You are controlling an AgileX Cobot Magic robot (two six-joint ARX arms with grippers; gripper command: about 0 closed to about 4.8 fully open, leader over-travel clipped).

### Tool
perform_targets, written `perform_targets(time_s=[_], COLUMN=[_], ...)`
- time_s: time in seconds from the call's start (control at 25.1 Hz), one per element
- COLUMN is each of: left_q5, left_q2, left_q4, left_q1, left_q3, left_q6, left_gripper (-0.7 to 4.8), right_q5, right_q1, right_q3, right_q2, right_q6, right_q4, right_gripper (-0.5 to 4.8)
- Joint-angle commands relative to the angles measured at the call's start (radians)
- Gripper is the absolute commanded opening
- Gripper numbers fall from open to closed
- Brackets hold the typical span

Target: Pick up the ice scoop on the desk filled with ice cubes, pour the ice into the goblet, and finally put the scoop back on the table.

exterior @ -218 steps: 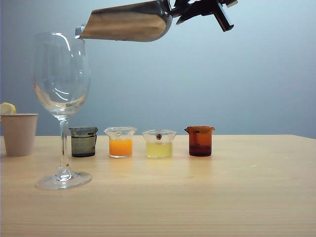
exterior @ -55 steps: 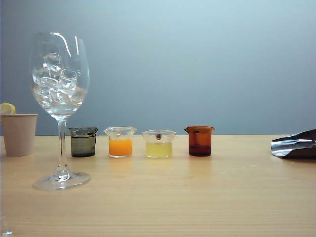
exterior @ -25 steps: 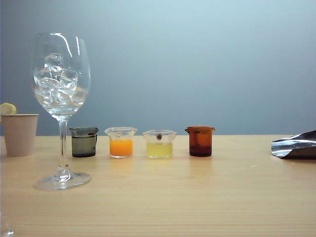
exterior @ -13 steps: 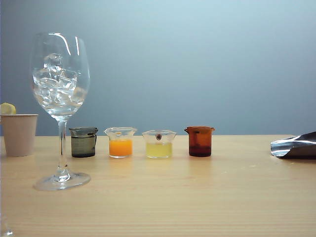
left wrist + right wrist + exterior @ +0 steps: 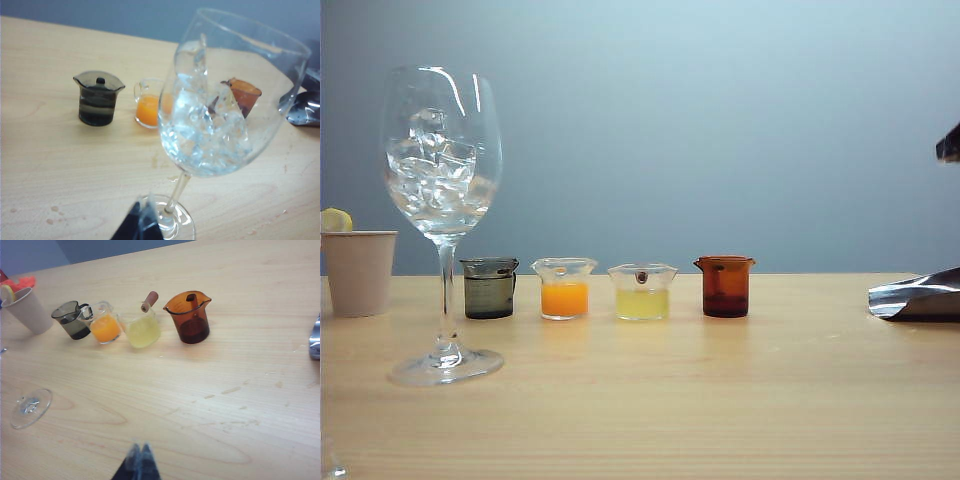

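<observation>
The goblet (image 5: 442, 150) stands upright at the left of the desk (image 5: 720, 400), its bowl holding several ice cubes (image 5: 430, 170). The shiny ice scoop (image 5: 920, 297) lies on the desk at the far right edge, with nothing gripping it. In the left wrist view my left gripper (image 5: 142, 222) is shut and empty, close to the goblet's foot (image 5: 167, 220), with the ice-filled bowl (image 5: 210, 130) looming over it. My right gripper (image 5: 139, 452) is shut and empty above bare desk, well apart from the scoop's edge (image 5: 315, 342). A dark part of the right arm (image 5: 950, 143) shows above the scoop.
A row of small beakers stands behind mid-desk: grey (image 5: 489, 288), orange (image 5: 564, 288), yellow (image 5: 642, 291) and amber (image 5: 725, 286). A beige paper cup (image 5: 358, 270) sits at the far left behind the goblet. Water drops spot the wood near the goblet.
The scoop, earlier held tilted above the goblet, lies on the desk at the right and the ice sits in the goblet. A dark arm part has just appeared above the scoop.
</observation>
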Motion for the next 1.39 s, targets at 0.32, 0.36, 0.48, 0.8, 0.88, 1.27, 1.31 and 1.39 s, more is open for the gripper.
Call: perform_targets(time_s=[0.32, 0.36, 0.48, 0.8, 0.88, 1.27, 1.31, 1.39], left_q5=[0.003, 0.016, 0.066, 0.064, 0.064, 0.071, 0.071, 0.071], left_q2=[0.0, 0.0, 0.0, 0.0, 0.0, 0.0, 0.0, 0.0], left_q4=[0.0, -0.004, -0.015, -0.016, -0.015, -0.016, -0.016, -0.016], left_q1=[0.0, 0.0, 0.0, 0.0, 0.0, 0.236, 0.268, 0.346], left_q3=[-0.02, -0.02, -0.02, -0.02, -0.02, -0.02, -0.02, -0.02], left_q6=[0.007, 0.002, 0.0, 0.0, 0.001, 0.001, 0.001, 0.001], left_gripper=[-0.05, -0.05, -0.04, -0.04, -0.04, -0.04, -0.03, -0.04], right_q5=[-0.006, -0.006, 0.004, 0.029, 0.029, 0.034, 0.035, 0.035], right_q1=[0.0, 0.0, 0.0, 0.0, -0.001, -0.001, -0.001, -0.001], right_q3=[-0.136, -0.145, -0.19, -0.216, -0.216, -0.216, -0.216, -0.216], right_q2=[-0.091, -0.098, -0.156, -0.274, -0.285, -0.285, -0.285, -0.285], right_q6=[-0.027, -0.038, -0.039, -0.064, -0.065, -0.065, -0.065, -0.065], right_q4=[0.153, 0.156, 0.156, 0.102, 0.094, 0.092, 0.092, 0.092], right_gripper=[-0.06, -0.06, -0.06, -0.06, 0.05, 0.09, 0.09, 0.09])
